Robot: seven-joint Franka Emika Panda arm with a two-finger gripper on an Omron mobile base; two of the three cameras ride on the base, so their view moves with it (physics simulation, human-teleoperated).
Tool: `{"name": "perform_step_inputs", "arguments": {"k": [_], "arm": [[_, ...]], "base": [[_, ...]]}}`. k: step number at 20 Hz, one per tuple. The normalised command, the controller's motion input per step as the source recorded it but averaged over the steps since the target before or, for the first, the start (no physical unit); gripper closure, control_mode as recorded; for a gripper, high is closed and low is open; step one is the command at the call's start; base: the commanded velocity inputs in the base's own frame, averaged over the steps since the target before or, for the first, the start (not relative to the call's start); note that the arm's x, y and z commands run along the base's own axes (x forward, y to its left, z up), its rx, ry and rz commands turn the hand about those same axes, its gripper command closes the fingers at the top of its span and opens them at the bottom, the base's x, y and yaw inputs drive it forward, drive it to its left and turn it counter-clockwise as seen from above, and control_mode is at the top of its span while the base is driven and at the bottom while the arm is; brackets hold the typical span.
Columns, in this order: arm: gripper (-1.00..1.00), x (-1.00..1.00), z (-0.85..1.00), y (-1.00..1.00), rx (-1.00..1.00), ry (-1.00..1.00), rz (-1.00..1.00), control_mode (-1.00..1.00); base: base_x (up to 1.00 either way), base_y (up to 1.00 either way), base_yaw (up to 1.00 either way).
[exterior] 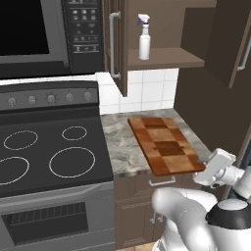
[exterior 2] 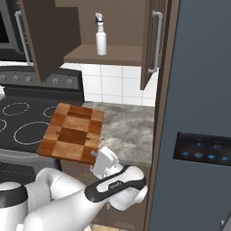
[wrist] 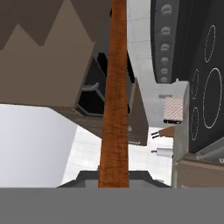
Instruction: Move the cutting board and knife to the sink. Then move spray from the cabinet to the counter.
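Observation:
The checkered wooden cutting board hangs slightly above the marble counter, and its near end reaches past the counter's front edge. My gripper is shut on that near end. From the right, the cutting board overlaps the stove's edge, with my gripper at its near right corner. In the hand view the cutting board shows edge-on as a tall brown strip running up from the jaws. The white spray stands upright on the shelf of the open cabinet. The knife and the sink are out of view.
A black stovetop with white rings lies left of the counter, under a black microwave. The cabinet's doors stand open over the counter. A tall grey fridge walls off the right side.

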Motion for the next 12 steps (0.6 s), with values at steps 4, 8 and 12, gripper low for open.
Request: {"name": "perform_step_inputs", "arguments": {"k": [4, 8, 12], "arm": [[1.0, -0.48, 0.67, 0.0, -0.01, 0.0, 0.0, -1.0], [1.0, -0.28, 0.54, 0.0, -0.04, -0.04, -0.01, -1.0], [1.0, -0.12, 0.37, -0.05, 0.0, -0.02, -0.08, -1.0]], "base": [[0.0, 0.0, 0.0], [0.0, 0.0, 0.0], [0.0, 0.0, 0.0]]}}
